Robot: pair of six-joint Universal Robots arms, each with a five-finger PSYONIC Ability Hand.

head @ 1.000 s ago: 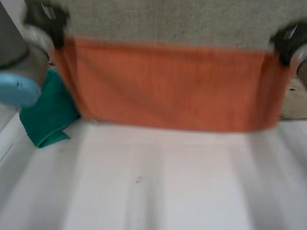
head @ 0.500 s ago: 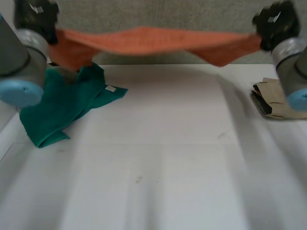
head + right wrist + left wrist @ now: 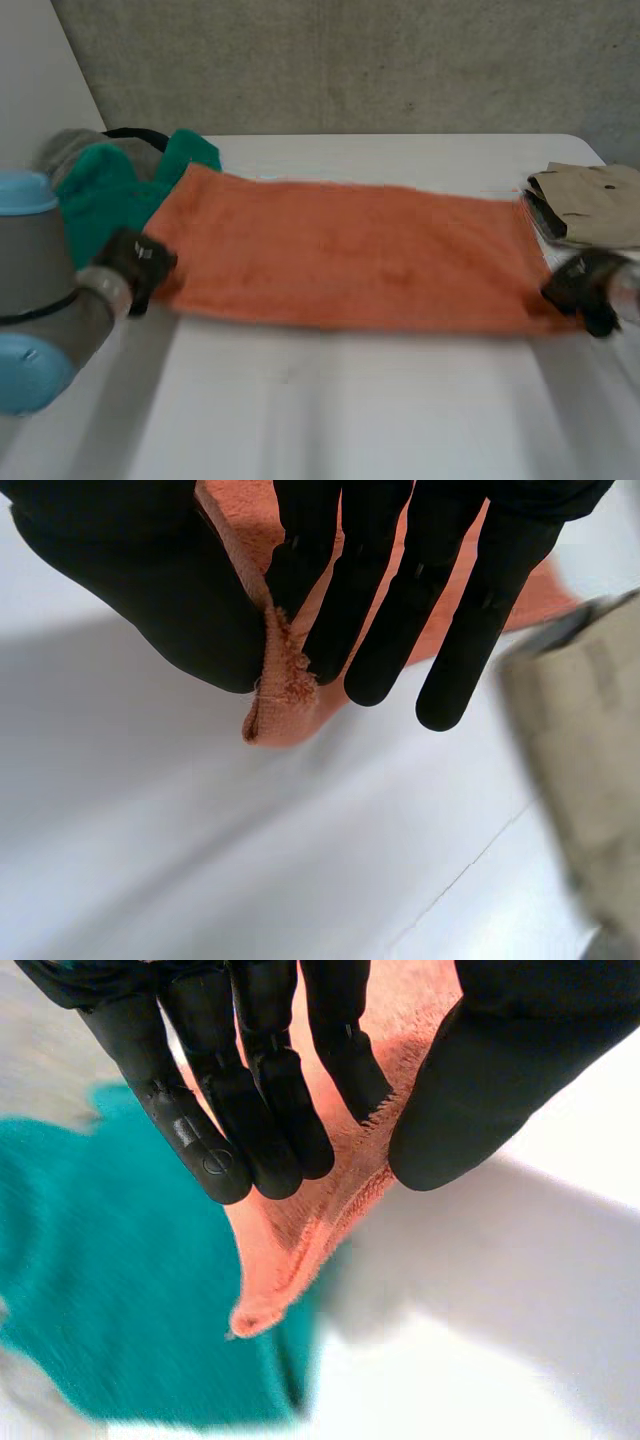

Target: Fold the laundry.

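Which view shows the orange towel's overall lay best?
The head view: the orange towel lies spread across the table, both ends visible. The wrist views each give one corner, pinched by the left hand and the right hand.

site: robot lab bench | evidence: plain white table (image 3: 400, 410), bare grey wall (image 3: 350, 60)

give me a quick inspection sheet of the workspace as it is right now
surface: white table, bare in front of the towel.
job's things: orange towel laid flat across the table; green cloth bunched at its left end; folded beige cloth near its right end.
clutter: grey cloth behind the green cloth.
robot hands: left robot hand pinches the towel's near left corner; right robot hand pinches its near right corner.
cables: black loop by the grey cloth, unclear what it is.
surroundings: grey wall behind the table.
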